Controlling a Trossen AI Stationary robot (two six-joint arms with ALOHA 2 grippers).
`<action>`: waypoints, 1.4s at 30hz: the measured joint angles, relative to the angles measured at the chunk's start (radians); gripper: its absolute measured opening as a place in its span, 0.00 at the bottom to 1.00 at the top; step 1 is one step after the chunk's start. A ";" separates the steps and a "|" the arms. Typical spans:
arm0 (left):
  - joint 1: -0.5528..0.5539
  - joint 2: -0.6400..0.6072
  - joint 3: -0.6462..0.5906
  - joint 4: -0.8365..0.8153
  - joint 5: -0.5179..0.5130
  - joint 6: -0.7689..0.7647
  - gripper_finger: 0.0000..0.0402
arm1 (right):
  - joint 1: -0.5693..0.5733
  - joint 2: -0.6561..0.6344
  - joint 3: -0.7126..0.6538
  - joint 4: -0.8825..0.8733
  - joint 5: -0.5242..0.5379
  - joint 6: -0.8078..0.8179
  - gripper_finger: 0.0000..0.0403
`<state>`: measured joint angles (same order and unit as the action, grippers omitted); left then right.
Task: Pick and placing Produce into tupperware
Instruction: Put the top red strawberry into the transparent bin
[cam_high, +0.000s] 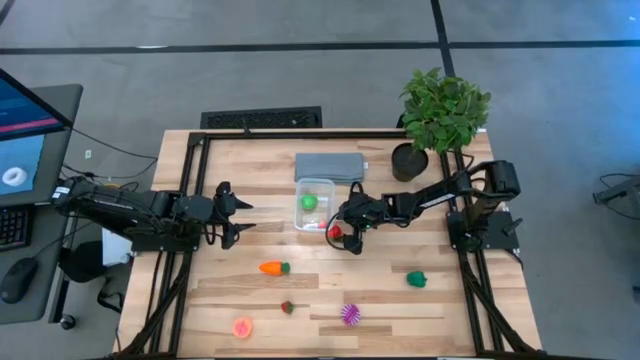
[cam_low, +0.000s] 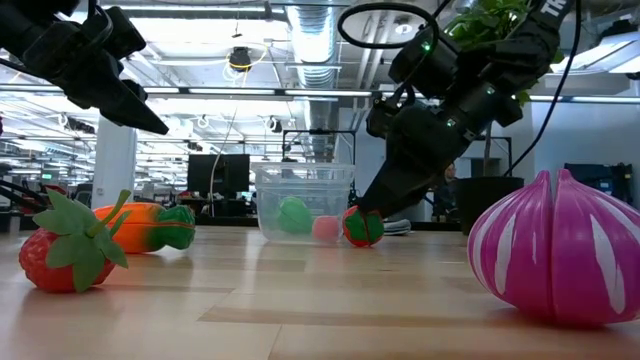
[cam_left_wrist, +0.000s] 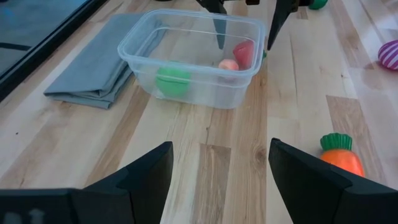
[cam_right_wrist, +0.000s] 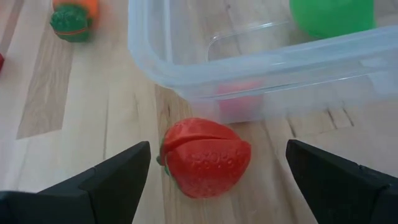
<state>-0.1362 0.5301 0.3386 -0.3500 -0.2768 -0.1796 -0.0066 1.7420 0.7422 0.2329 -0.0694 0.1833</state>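
Note:
The clear tupperware (cam_high: 315, 203) stands at the table's middle with a green piece (cam_left_wrist: 173, 81) and a pink piece (cam_left_wrist: 229, 64) inside. A red toy strawberry (cam_right_wrist: 205, 158) lies on the table against the tub's near right corner. My right gripper (cam_right_wrist: 217, 149) slants down over it, open, one finger on each side and apart from it. My left gripper (cam_high: 240, 218) hovers open left of the tub, holding nothing. Loose on the near half lie a carrot (cam_high: 273, 267), a green pepper (cam_high: 416, 279), a small strawberry (cam_high: 288, 307), a purple striped onion (cam_high: 351, 314) and a pink-orange piece (cam_high: 243, 327).
A folded grey cloth (cam_high: 330, 166) lies just beyond the tub. A potted green plant (cam_high: 440, 115) stands at the far right corner. Black frame rails (cam_high: 180, 250) run along the table's left and right sides. Bare wood lies between the tub and the loose produce.

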 joint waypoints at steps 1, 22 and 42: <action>0.000 0.000 0.000 0.000 0.000 0.000 0.63 | 0.000 0.000 0.000 0.000 0.005 0.000 0.99; 0.000 0.000 0.000 0.000 -0.005 -0.008 0.63 | 0.014 0.085 0.025 0.015 0.020 0.045 0.99; 0.000 0.000 0.000 -0.006 -0.004 -0.015 0.63 | 0.004 0.086 0.044 -0.007 0.006 0.027 0.90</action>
<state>-0.1360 0.5301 0.3386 -0.3565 -0.2810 -0.1951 -0.0029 1.8278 0.7864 0.2254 -0.0637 0.2108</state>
